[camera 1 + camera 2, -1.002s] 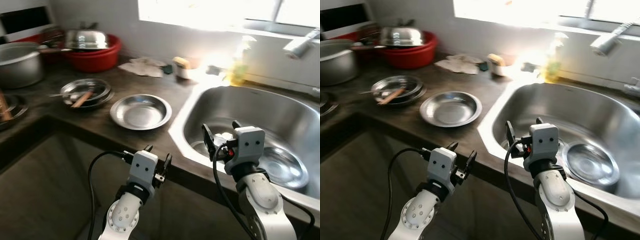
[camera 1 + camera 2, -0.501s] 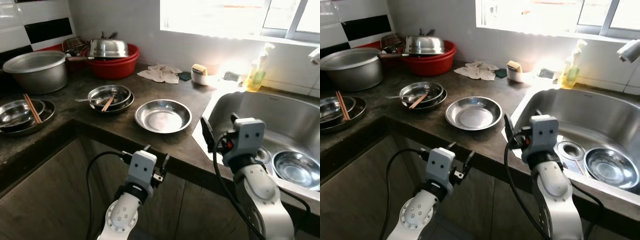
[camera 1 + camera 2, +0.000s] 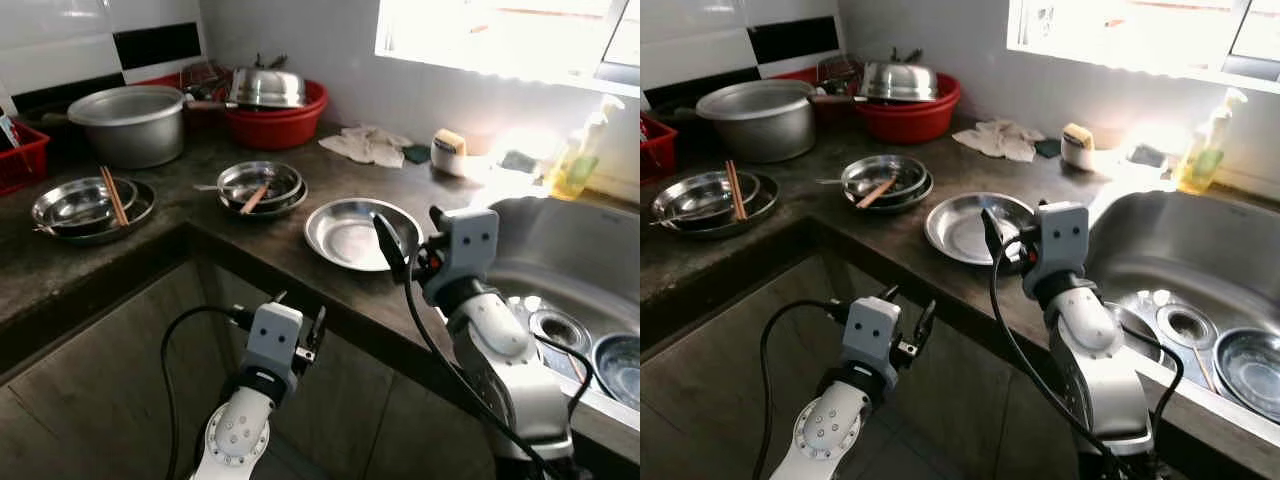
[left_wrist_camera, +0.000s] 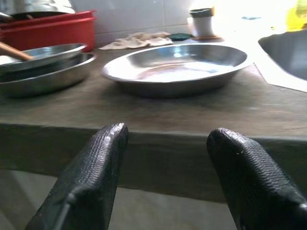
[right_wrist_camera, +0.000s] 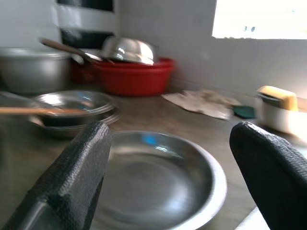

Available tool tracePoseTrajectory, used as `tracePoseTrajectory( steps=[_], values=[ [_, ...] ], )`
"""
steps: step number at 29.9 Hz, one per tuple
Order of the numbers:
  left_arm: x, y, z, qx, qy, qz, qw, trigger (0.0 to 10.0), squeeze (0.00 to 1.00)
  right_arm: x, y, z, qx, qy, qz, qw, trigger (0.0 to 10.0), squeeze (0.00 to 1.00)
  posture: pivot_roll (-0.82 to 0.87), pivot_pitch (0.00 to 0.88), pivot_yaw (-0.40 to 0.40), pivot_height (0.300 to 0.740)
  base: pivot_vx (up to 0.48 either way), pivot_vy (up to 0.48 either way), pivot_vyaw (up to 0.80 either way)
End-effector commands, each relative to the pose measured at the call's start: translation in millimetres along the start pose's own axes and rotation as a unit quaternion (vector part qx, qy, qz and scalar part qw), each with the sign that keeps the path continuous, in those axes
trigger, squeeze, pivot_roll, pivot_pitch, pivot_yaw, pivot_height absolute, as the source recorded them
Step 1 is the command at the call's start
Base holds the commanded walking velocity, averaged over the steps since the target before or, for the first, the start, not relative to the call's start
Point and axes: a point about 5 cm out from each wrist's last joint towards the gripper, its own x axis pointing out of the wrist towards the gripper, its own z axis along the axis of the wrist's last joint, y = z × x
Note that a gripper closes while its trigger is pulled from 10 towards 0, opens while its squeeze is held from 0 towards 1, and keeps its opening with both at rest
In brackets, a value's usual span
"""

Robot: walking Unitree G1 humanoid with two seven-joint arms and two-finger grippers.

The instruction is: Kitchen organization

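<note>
Dark kitchen counter (image 3: 300, 255) with a corner, seen from above and in front. A shallow round steel dish (image 3: 350, 232) lies flat on the counter, rim up, just left of the sink (image 3: 1200, 270); being round, it has no long axis.

The right gripper (image 3: 410, 250) is raised over the near right edge of the dish, its jaws spread wide and empty. In the right wrist view the dish (image 5: 158, 179) lies ahead of and between the two black fingers (image 5: 72, 187), below their level and untouched.

The left gripper (image 3: 298, 322) hangs below the counter edge in front of the cabinet, jaws likewise parted and holding nothing. In the left wrist view the dish (image 4: 175, 67) sits on the counter above and beyond the fingers (image 4: 91, 177), well apart from them.

To the left of the dish, a stack of steel bowls (image 3: 262, 186) carries a wooden utensil pointing toward the near left. Farther left, a second stack of plates (image 3: 85, 208) bears chopsticks (image 3: 112, 195), their length running near to far. At the far wall stand a large steel pot (image 3: 128, 122) and a red basin (image 3: 280, 112) holding a steel lid. A cloth (image 3: 372, 146), a sponge holder (image 3: 447, 152) and a soap bottle (image 3: 1202, 155) line the far edge. A steel bowl (image 3: 1250, 365) rests in the sink.
</note>
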Motion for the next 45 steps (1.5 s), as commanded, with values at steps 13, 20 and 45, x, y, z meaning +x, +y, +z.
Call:
tracePoseTrajectory(
  steps=[13,20,45],
  values=[
    [-9.6,-7.6,-11.2,-0.011,0.040,-0.033,0.999,10.0,0.00,56.1,-24.8,-3.4,-0.001,0.107,-0.041,0.993,10.0,0.71,0.20,0.017,-0.073,0.740,0.000,0.000,0.00],
    [-13.5,-14.4,-11.0,-0.017,0.029,-0.068,0.997,10.0,0.00,77.6,-29.2,-2.1,0.039,0.158,-0.042,0.986,10.0,0.00,0.21,0.021,-0.080,0.740,0.000,0.000,0.00],
    [-15.0,-20.4,-6.6,-0.020,0.007,-0.088,0.996,10.0,0.00,89.4,-23.6,-34.3,0.054,0.309,-0.007,0.950,4.0,0.00,0.21,0.001,-0.096,0.740,0.000,0.000,0.00]
  ],
)
